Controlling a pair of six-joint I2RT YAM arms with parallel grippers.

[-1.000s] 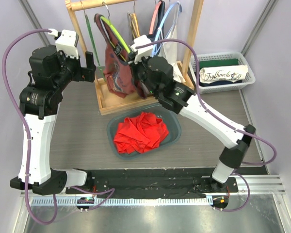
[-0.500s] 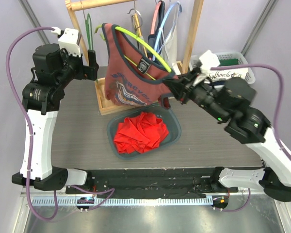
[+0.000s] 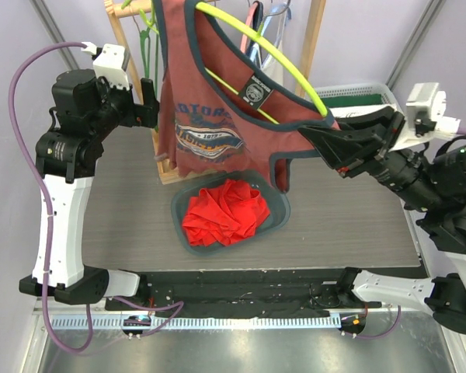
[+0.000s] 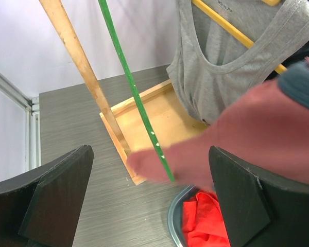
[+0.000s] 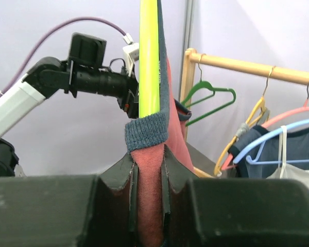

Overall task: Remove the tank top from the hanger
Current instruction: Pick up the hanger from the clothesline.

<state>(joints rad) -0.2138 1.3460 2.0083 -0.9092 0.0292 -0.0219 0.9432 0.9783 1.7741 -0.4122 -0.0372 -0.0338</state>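
Higher, farther right: tank top (image 3: pixel 210 101), hanger (image 3: pixel 266 50)

Matt cloth tank top (image 3: pixel 210 116), glossy plastic hanger (image 5: pixel 149 51), wooden rack (image 3: pixel 317 31)

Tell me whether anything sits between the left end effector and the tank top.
Yes. A green hanger hangs across the open left end effector's view, in front of the red tank top; the wooden rack post stands just left of it.
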